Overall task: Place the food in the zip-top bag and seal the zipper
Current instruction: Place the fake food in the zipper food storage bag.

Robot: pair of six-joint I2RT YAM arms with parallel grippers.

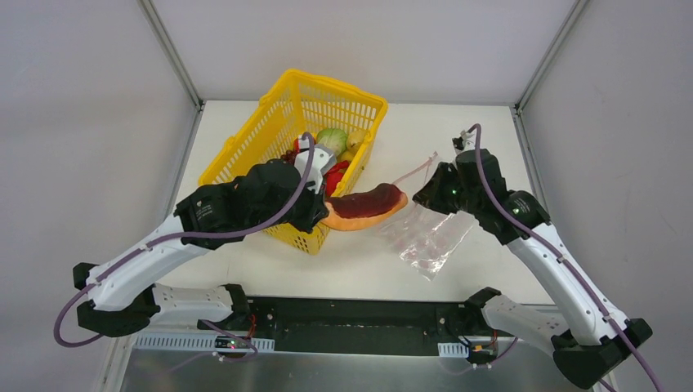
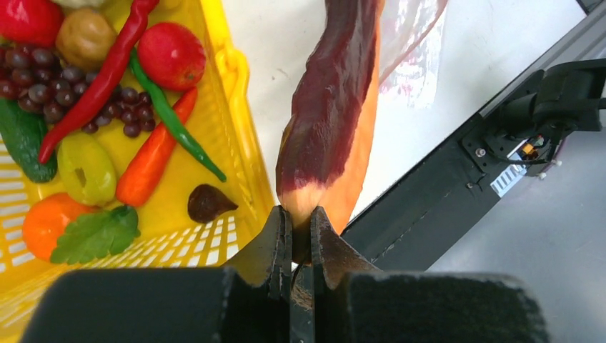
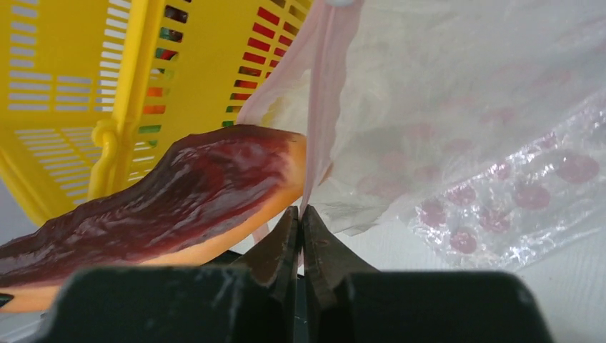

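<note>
Pinching melon slice (image 2: 329, 107), left tool (image 2: 299, 220) clamped

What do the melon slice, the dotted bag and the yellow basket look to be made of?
The melon slice looks like moulded plastic or vinyl, glossy: highlights streak its dark-red face. The zip-top bag is thin clear plastic film, crinkled and floppy, with printed pink dots. The basket seems rigid yellow plastic, moulded in a lattice, with a slight sheen.

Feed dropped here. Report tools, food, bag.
Left tool shut on melon slice tip. Right tool shut on zipper strip of bag. Slice end at bag mouth. Basket close beside.
</note>
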